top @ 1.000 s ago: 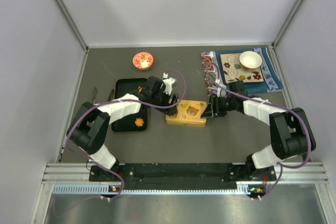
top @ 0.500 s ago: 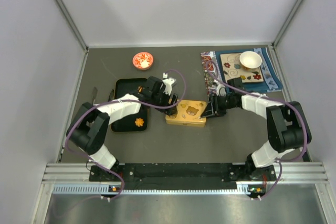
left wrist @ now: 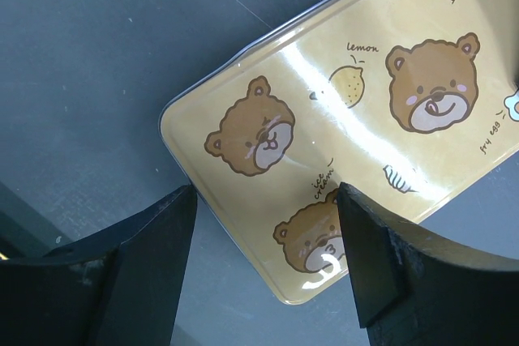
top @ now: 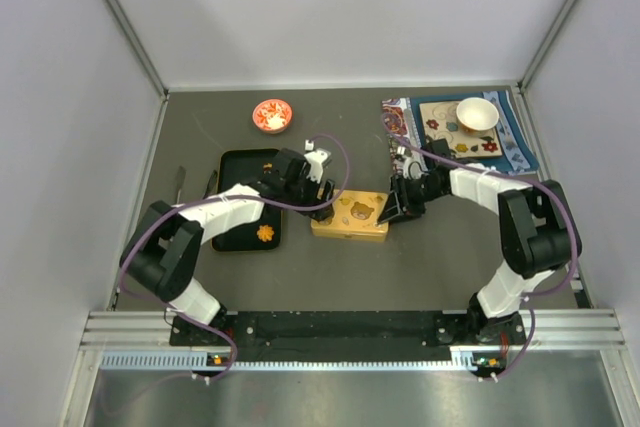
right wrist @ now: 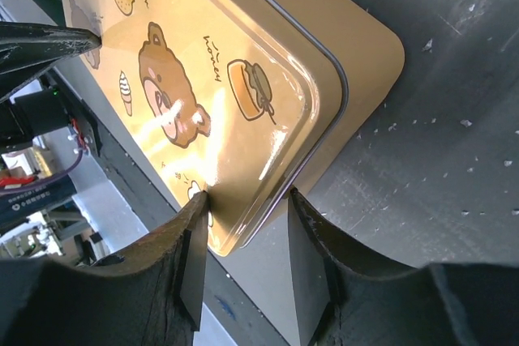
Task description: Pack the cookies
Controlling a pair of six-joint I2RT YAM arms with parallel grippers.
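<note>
Left fingers [left wrist: 146,265] gape over the bear tin [left wrist: 324,119]; we cannot tell if right fingers [right wrist: 162,281] grip. Uneven pulling could skid it across the tabletop [left wrist: 97,54].

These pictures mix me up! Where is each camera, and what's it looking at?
Top external: high behind the arms, looking down on left hand, right hand, bear tin.
Left wrist: on the left hand, its fingers framing the tin.
Right wrist: on the right hand, fingers astride the tin's edge.
All three share the tin.
</note>
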